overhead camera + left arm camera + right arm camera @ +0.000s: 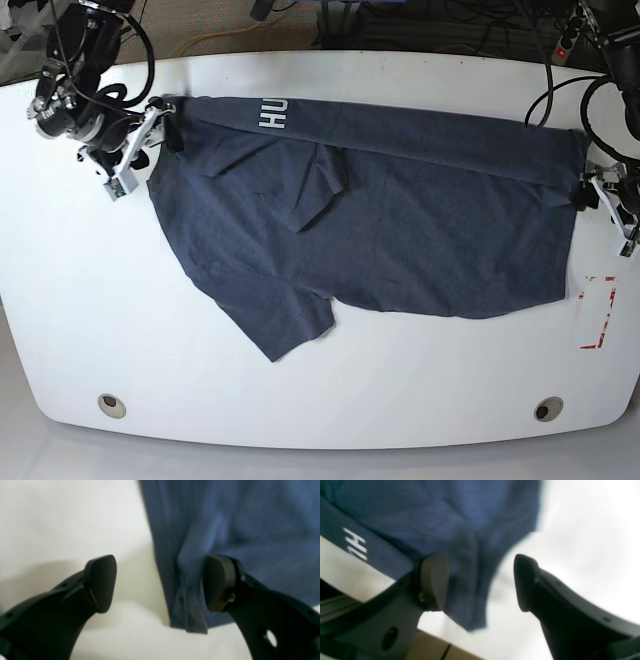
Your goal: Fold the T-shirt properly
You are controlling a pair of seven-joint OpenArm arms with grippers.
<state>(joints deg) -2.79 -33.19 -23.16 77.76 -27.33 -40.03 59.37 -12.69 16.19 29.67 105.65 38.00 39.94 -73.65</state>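
The dark slate-blue T-shirt (400, 220) lies spread on the white table (330, 390). Its far edge is folded over, with white letters "HU" showing. One sleeve points toward the table's front. My right gripper (158, 128) is at the shirt's left end in the base view. In the right wrist view it (480, 581) is open, with a bunched shirt corner (467, 600) between the fingers, against the left pad. My left gripper (588, 192) is at the shirt's right end. In the left wrist view it (160, 583) is open, with a shirt corner (187, 605) beside the right pad.
A red-outlined rectangle mark (598, 312) lies on the table near the right edge. Two round holes (112, 405) (546, 408) sit near the front edge. Cables run behind the table's far edge. A brown surface (432, 647) shows past the table edge in the right wrist view.
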